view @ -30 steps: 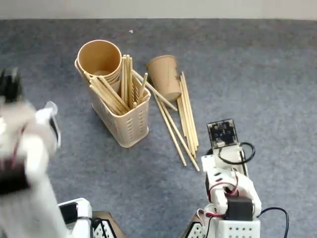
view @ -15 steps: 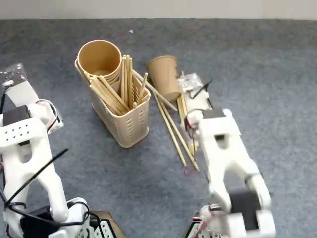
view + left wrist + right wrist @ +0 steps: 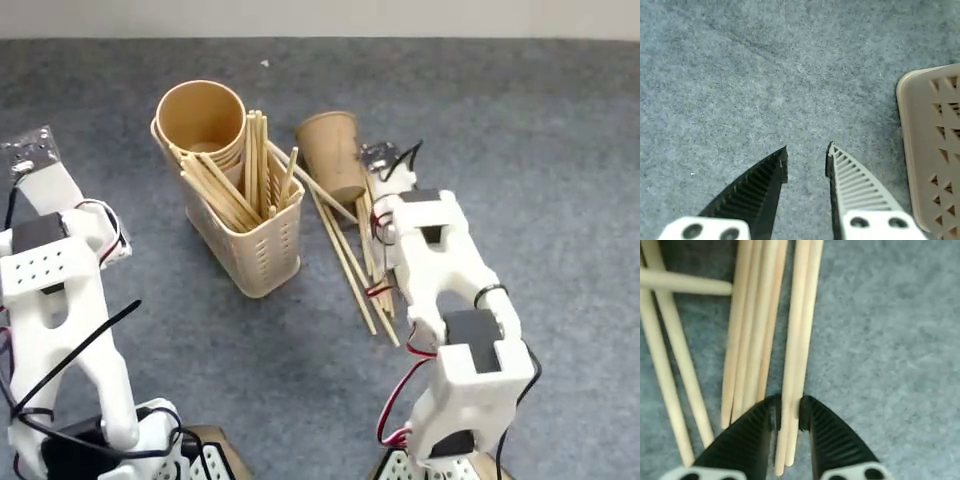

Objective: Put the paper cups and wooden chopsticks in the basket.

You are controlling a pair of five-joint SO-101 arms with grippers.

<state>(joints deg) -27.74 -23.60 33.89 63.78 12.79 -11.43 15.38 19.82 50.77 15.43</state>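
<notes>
Loose chopsticks (image 3: 345, 262) are lying on the carpet on the basket's (image 3: 262, 250) right-arm side, long axes running roughly along the basket wall, from the tipped cup (image 3: 332, 155) toward the arm bases. Right gripper (image 3: 787, 412) is sitting right on them, jaws crossing the long axis and pinching two sticks near their ends, not lifted yet. End grip, so I'm expecting the far tips to droop on the carry. Neighbouring sticks are close to that pair and may drag along. Left gripper (image 3: 806, 160) is hanging spread over bare carpet on the basket's opposite side. Open carpet all round the basket except on its right-arm side.
</notes>
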